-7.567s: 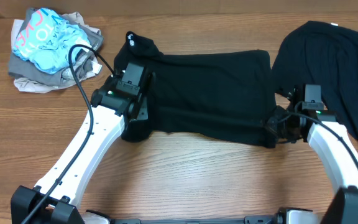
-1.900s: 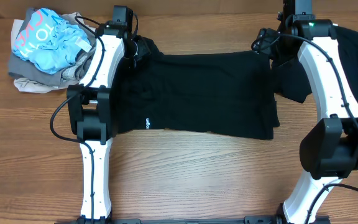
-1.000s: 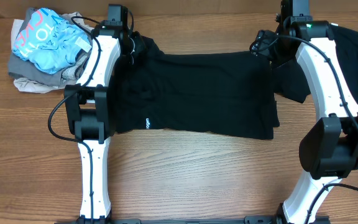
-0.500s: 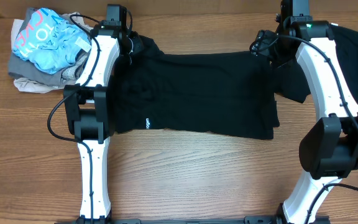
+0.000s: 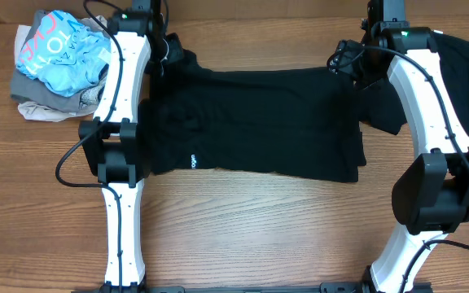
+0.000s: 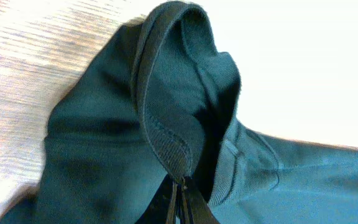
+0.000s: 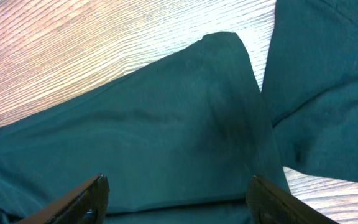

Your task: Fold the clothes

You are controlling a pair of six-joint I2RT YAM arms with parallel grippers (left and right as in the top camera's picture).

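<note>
The left fingers (image 6: pixel 194 210) are clamped on a ribbed edge of the shirt (image 5: pixel 259 122), spread flat on the desk (image 5: pixel 243 236); the right fingers (image 7: pixel 82 198) are held apart over its far corner. A fold is judged in hand; a right-side grip is needed next

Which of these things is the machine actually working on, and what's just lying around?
In hand: black logo shirt; left gripper pinching its sleeve; right gripper open over it.
Lying about, untouched: second black shirt; garment bundle; wooden table.
</note>
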